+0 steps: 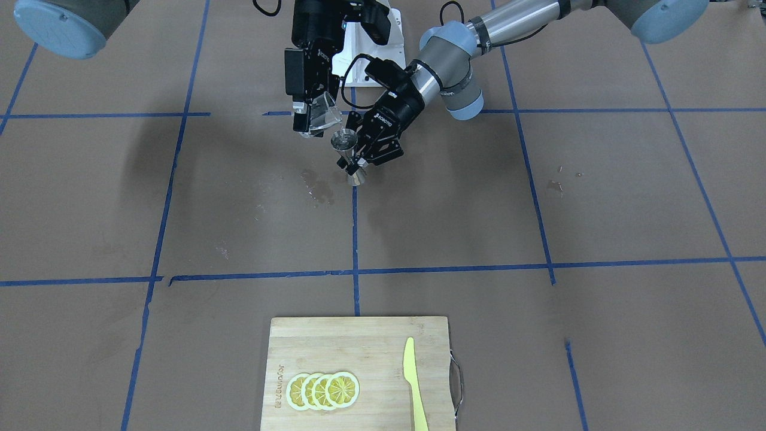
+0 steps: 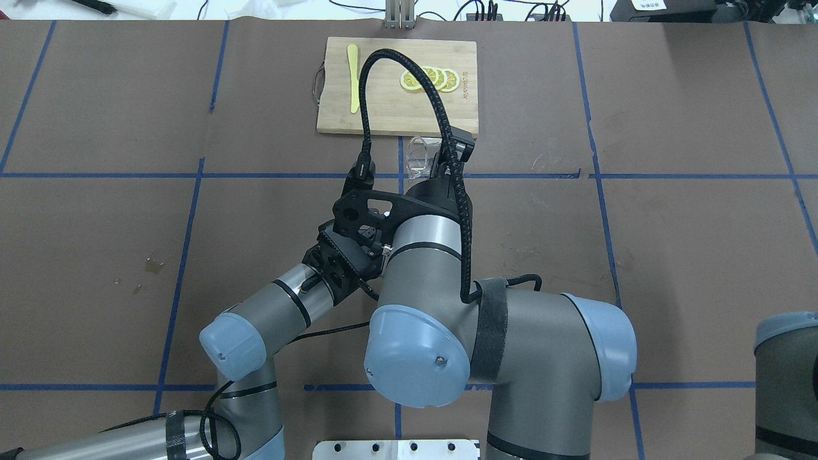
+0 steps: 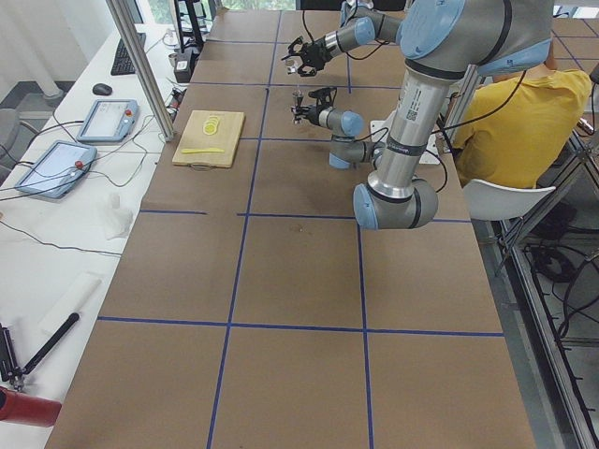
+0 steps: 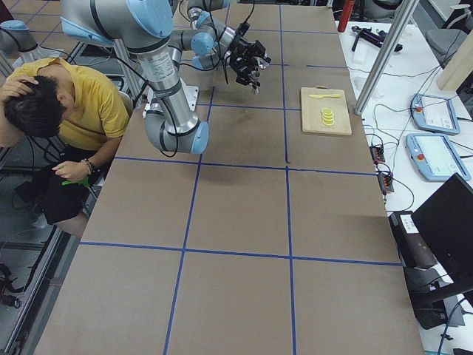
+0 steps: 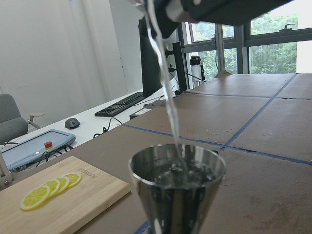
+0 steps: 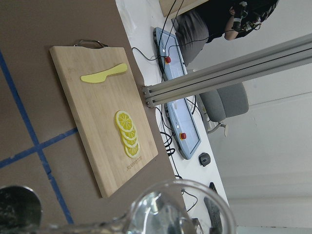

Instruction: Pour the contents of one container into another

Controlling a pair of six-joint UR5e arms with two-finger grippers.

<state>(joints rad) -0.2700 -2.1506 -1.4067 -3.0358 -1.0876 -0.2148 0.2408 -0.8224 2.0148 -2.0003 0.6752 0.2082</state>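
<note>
Glass cup (image 1: pixel 321 112): tilted, upper centre, clamped in right jaws.
Jigger (image 1: pixel 348 152): just below the cup's lip, gripped by left jaws.
Water (image 5: pixel 168 97): being poured into jigger.

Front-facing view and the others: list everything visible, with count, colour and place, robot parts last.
glass cup: one, clear, tilted above the jigger, pouring
jigger: one, steel, upright, partly filled
liquid stream: one, clear, falling into jigger
cutting board: one, light wood, table edge opposite the robot
lemon slices: four, yellow, overlapping on board
knife: one, pale yellow, on board beside slices
wet patches: several, dark, on table beside jigger
table: one, brown, blue tape lines
people: two, one in yellow shirt, seated by robot base, one in black across the table
right claw: one, black, shut on glass cup
left claw: one, black, shut on jigger
</note>
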